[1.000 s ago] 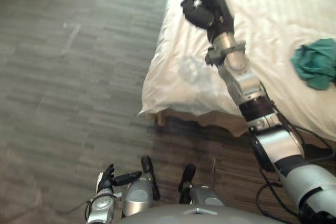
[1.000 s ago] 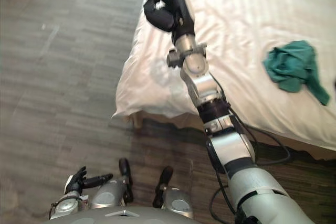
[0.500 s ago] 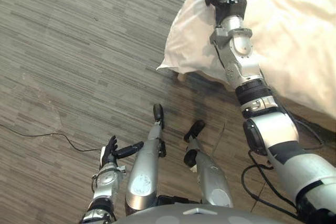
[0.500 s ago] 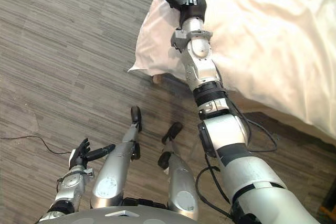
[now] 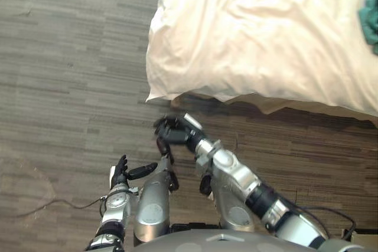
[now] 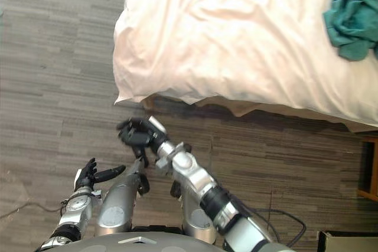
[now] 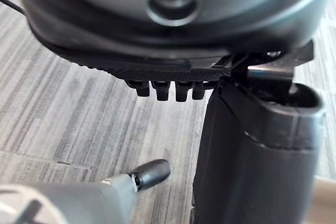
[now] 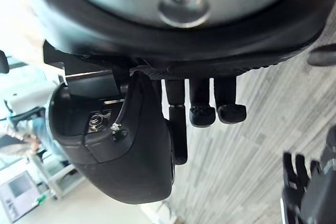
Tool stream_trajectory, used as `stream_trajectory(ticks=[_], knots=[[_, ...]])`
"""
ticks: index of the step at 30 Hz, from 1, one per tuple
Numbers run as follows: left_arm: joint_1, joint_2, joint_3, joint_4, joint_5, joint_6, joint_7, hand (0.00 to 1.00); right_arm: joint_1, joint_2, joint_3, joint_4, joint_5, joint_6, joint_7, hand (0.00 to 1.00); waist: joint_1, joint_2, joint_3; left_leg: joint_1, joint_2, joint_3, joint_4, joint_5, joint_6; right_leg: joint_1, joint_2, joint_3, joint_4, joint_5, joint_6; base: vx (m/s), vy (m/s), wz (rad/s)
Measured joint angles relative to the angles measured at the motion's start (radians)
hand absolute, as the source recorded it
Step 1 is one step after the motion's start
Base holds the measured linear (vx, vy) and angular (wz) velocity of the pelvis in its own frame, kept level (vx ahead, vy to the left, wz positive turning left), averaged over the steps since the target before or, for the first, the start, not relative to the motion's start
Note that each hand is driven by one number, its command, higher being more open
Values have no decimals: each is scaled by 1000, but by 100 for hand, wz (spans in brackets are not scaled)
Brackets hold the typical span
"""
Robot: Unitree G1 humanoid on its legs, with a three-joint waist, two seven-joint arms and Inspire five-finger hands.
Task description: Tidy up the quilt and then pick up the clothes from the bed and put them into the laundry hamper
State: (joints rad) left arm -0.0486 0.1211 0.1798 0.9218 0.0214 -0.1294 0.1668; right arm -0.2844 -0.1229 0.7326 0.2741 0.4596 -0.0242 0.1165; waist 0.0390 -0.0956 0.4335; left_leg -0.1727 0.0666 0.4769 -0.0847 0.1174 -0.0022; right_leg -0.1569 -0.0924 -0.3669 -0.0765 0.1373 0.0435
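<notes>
Right hand point(image 5: 174, 131), clenched on nothing, has dropped from above the quilt point(image 5: 248, 33) to over the floor point(image 5: 71, 87) (left hand point(image 5: 121, 173) hangs relaxed); green clothes point(image 6: 353, 19) lie on the quilt.

The right arm point(image 5: 236, 178) and left arm point(image 5: 115, 210) were silver-grey with black bands. The right hand point(image 5: 174, 131) and left hand point(image 5: 122, 172) were dark, the left with a white patch point(image 5: 112, 173), perhaps a thumb cover.
</notes>
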Motion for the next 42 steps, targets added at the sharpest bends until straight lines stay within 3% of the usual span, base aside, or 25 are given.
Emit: stream_trajectory(ticks=[4,7,10,12,15,19,21,28,32,33,38,40,41,42], knots=[[4,4,-48,33,25,7,4,100,-39,35,-34,-214,82,-43,30,0,-16,-26,-79,31,5,14,0,-3,-4,23,5,11,0,-3,-2,42,-11,-11],[21,-8,-88,33,24,21,5,100,-112,102,-243,-337,170,-137,1,0,-24,-29,-137,66,4,24,0,-7,-5,54,5,20,0,-4,-3,9,10,-8],[37,-8,-87,41,19,23,7,100,-155,117,-407,-302,221,-209,-50,0,-31,-22,-153,77,4,22,-1,-7,-4,65,4,19,0,-4,-3,0,0,0],[49,-9,-85,39,5,23,7,100,-190,107,-499,-209,224,-224,-86,0,-36,-14,-154,75,4,20,-2,-8,-5,64,4,19,1,-4,-3,-11,11,2],[53,-21,-81,40,-21,22,5,100,-240,39,-631,-4,227,-227,-161,0,-26,16,-149,69,1,12,-4,-5,-4,60,1,18,5,-4,-3,-21,25,6],[53,-46,-57,21,-25,20,-3,100,-316,-93,-765,379,223,-203,-237,0,-15,86,-120,41,-6,5,-1,15,12,34,-6,16,7,9,11,-4,26,4],[57,-45,-48,21,-25,21,-6,100,-312,-107,-851,515,224,-177,-253,0,-16,113,-105,43,-7,4,-1,15,13,36,-6,16,8,10,12,0,0,0],[53,-48,-41,25,-30,35,-29,100,-130,-60,-989,495,175,-168,-212,0,-21,114,-104,85,-9,12,-4,-3,-1,76,-8,22,8,-4,17,38,13,-1],[59,-83,41,28,-52,50,-39,100,153,20,-1079,423,173,-129,-214,0,-24,112,-105,116,-9,76,-5,-35,-5,74,-12,74,23,-23,22,38,10,-39],[66,-93,67,29,-53,54,-42,100,244,40,-1083,404,161,-120,-213,100,-40,111,-106,131,-8,100,-5,-44,-8,77,-11,95,25,-26,23,68,-3,-58],[101,-113,139,31,-54,71,-54,100,519,114,-1117,399,133,-108,-213,100,-97,89,-145,218,15,237,26,-102,-36,85,7,211,60,-55,18,107,-18,-82],[95,-113,151,31,-54,70,-65,100,581,131,-1115,412,119,-95,-206,100,-100,76,-157,218,76,287,189,-196,-48,95,13,241,94,-90,19,97,-45,-93],[93,-115,151,30,-54,69,-66,100,595,128,-1105,435,95,-80,-188,100,-101,79,-160,213,149,309,348,-272,-56,102,29,262,111,-104,16,28,-80,-108],[93,-115,151,27,-55,69,-68,100,605,123,-1086,463,93,-69,-178,100,-99,83,-170,194,218,303,512,-311,-50,110,46,305,127,-112,11,37,-96,-108]])
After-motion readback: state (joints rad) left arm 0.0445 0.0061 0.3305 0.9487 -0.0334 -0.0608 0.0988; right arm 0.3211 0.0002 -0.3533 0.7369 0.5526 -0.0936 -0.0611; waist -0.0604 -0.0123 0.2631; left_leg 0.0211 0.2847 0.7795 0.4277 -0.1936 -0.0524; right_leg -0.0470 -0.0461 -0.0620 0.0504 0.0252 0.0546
